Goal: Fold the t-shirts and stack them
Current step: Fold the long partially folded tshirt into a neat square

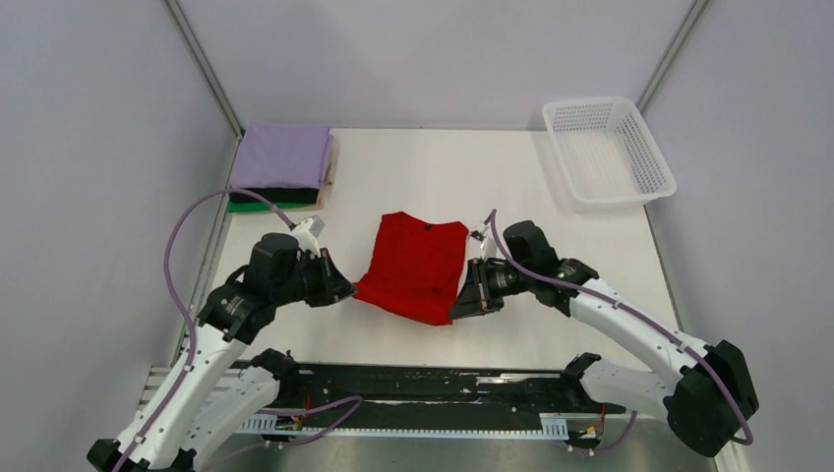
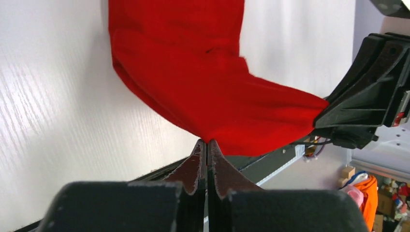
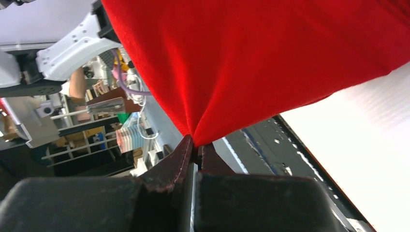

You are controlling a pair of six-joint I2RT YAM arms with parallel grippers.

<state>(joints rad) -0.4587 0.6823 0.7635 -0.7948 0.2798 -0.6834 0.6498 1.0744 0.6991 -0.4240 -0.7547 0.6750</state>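
High rear overview, close wrist views, all share red t-shirt

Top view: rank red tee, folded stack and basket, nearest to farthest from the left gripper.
From the left gripper:
1. Red tee, pinched in its jaws, centre.
2. Folded stack, far-left corner.
3. Basket, far-right corner.

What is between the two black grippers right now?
The bright red cloth t-shirt spans that gap; the left gripper and the right gripper each pinch one near corner. The top external view shows it.
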